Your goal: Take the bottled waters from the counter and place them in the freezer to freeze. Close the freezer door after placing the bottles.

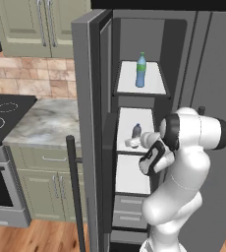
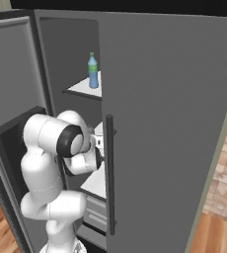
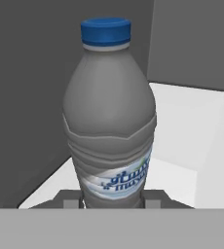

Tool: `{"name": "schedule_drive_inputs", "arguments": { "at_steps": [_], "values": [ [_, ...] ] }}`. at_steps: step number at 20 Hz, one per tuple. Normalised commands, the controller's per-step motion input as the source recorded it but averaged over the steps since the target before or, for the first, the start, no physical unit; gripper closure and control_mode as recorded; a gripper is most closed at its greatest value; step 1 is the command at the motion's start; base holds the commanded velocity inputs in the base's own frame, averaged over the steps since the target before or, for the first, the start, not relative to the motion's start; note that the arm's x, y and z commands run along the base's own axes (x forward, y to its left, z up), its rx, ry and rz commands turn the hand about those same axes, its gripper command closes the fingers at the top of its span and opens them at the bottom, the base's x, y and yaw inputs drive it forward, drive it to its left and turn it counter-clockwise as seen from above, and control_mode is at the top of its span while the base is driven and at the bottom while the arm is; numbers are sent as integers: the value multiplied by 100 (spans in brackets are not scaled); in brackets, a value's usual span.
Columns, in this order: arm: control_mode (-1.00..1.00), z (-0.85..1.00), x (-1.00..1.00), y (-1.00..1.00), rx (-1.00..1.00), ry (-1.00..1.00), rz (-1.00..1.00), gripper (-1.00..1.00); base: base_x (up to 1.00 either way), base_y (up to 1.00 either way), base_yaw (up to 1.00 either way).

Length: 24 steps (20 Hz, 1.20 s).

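**A:** Where do things stand with the second bottle?

**B:** The gripper is clamped on the grey bottle, low on its body, and is holding it over the middle white shelf inside the freezer. The blue bottle already stands upright on the shelf above. The freezer door hangs wide open.

**A:** So the step is the set-down. What makes it go well?

**B:** I'd say get the base flat on the shelf before letting go — the bottle is tall and narrow, so a tilted release could tip it. Open the jaws only a little, then back straight out so a finger doesn't brush the body. Whether the base touches the shelf yet, I can't tell.

**A:** And how will it handle?

**B:** Smooth smoky-grey plastic, rounded shoulders tapering to a blue cap, ribbed around the waist with a printed label low down. The ribs probably help the grip; the slick shelf looks hard and glossy, so a nudged bottle may slide.

**A:** After that?

**B:** The door's long dark handle — the door needs swinging shut.
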Motion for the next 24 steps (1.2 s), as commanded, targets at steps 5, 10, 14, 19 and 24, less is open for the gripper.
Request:
{"name": "schedule_drive_inputs", "arguments": {
  "at_steps": [5,10,14,19,24],
  "values": [
    [-100,-19,8,14,0,-3,-5,100,0,0,0],
    [-100,-19,13,8,0,-1,-4,100,0,0,0],
    [-100,-25,13,1,0,-1,-4,100,0,0,0],
    [-100,-32,8,2,0,0,-3,100,0,0,0],
    [-100,-34,9,2,0,0,-3,-100,0,0,0]
  ]
}}
